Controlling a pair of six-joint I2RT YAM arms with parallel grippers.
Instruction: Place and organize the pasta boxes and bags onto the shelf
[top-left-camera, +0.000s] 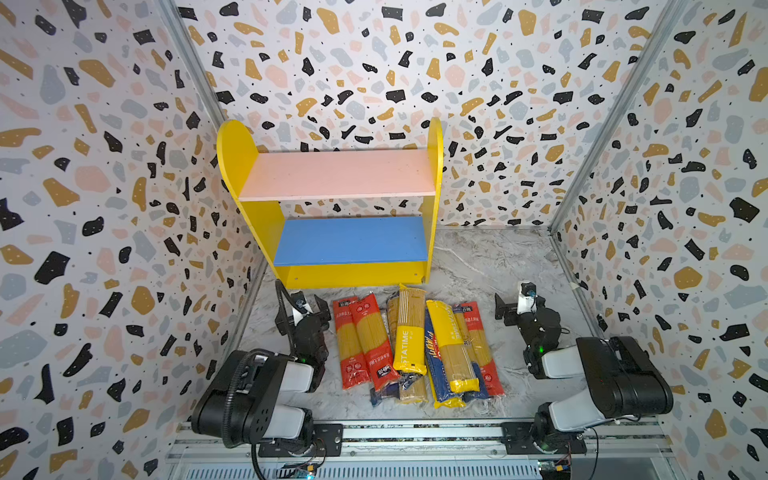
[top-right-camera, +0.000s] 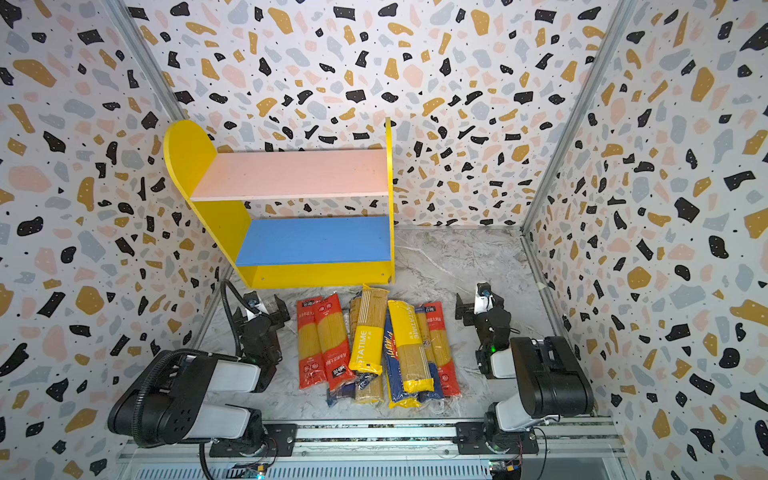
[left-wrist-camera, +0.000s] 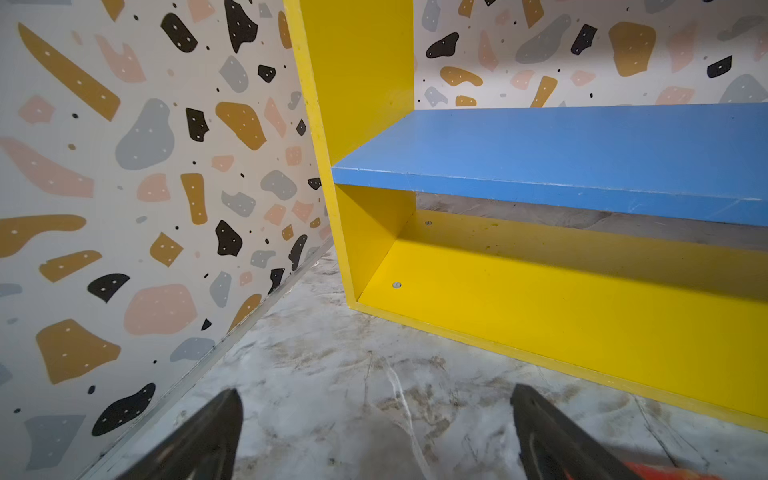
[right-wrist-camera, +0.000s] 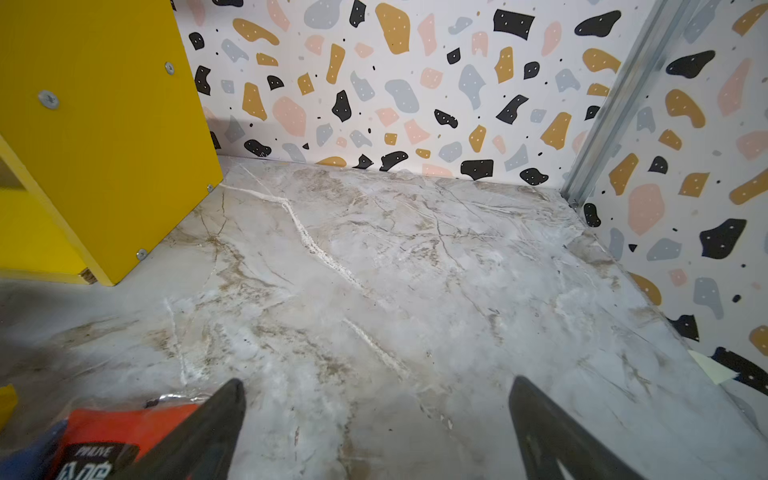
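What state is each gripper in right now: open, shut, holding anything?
Left gripper: open, holding nothing.
Right gripper: open, holding nothing.

pasta packs (top-left-camera: 415, 345) piled in overlap, lower ones mostly hidden, exact count unclear. dark blue pack (top-left-camera: 433, 361) largely under a yellow pack (top-left-camera: 451, 349). small print on the red packs (top-left-camera: 361, 340) too small to read. left wrist view: left fingers (left-wrist-camera: 208, 436) blurred, cut by the frame edge; shelf (left-wrist-camera: 540, 316) cropped. right wrist view: red pack (right-wrist-camera: 104, 428) cropped, partly behind a right finger (right-wrist-camera: 199, 432).
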